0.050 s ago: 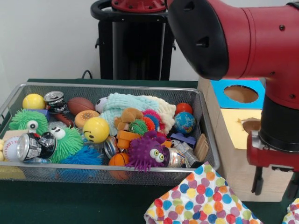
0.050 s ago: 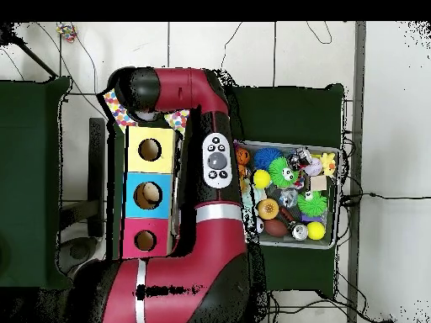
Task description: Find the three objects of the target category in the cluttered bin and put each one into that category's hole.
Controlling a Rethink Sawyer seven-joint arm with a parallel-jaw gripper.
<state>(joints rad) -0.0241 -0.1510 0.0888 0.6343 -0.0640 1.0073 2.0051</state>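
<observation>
The gripper (image 1: 274,183) hangs at lower right beside the box (image 1: 233,154), bin (image 1: 107,170) to its left; finger state unclear.

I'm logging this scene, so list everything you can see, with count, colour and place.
Bin: one, grey wire mesh, on the green table.
Toys: many, mixed colours, inside the bin; among them a purple fuzzy monster, a yellow smiley ball, a brown football.
Cans: several, silver, among the toys.
Box: one, yellow, blue and pink panels, one hole each, beside the bin.
Cloth: polka-dot, near the box.
Arm: one, red and black, above the box; gripper visible.
</observation>
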